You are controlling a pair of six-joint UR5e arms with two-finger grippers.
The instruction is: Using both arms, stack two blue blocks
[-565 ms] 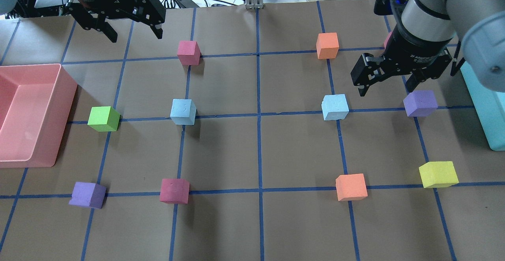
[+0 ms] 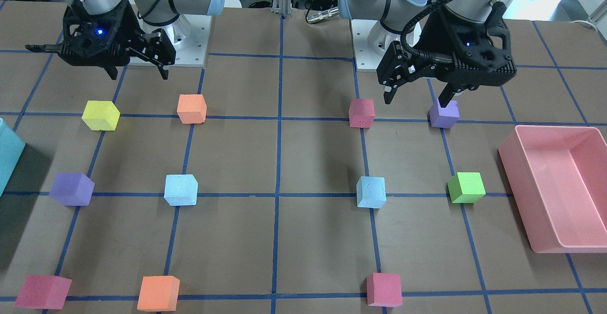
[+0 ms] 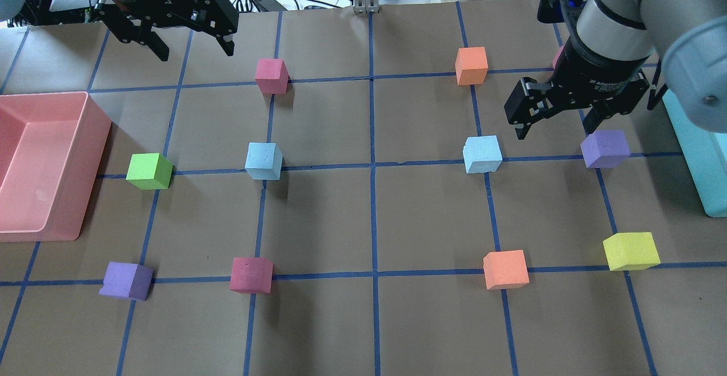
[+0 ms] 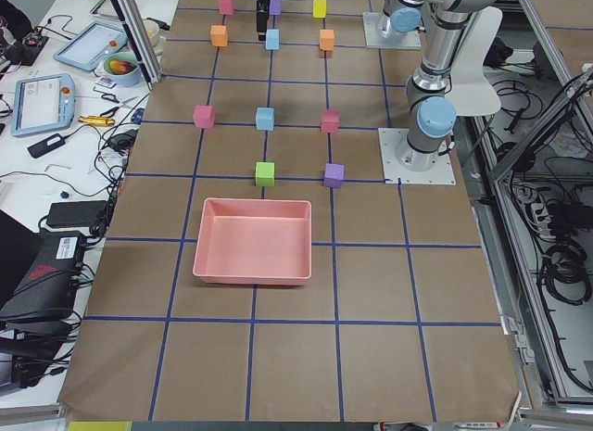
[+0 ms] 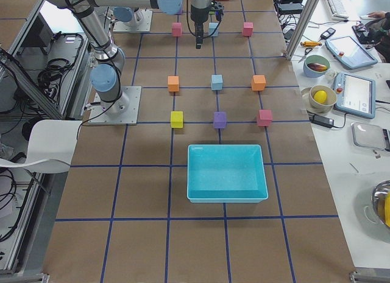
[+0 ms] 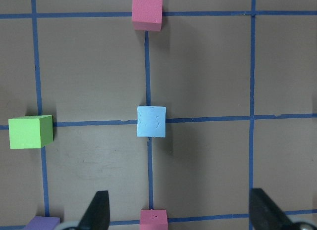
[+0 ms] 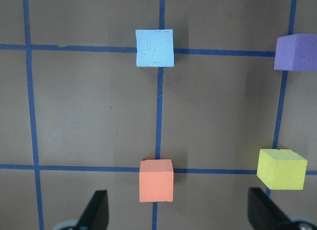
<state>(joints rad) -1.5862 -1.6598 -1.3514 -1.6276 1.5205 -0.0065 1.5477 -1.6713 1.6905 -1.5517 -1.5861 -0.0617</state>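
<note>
Front view: looks like pre-grasp, with the left gripper (image 2: 417,101) and right gripper (image 2: 140,74) both spread wide, holding nothing. Overhead: can spot the left blue block (image 3: 264,161) and right blue block (image 3: 483,154) sitting well apart, untouched, each on its own gripper's side. Wrist views: same story, one block straight ahead of wide fingers (image 6: 96,210). Next, probably: drop onto a block and pinch.
</note>
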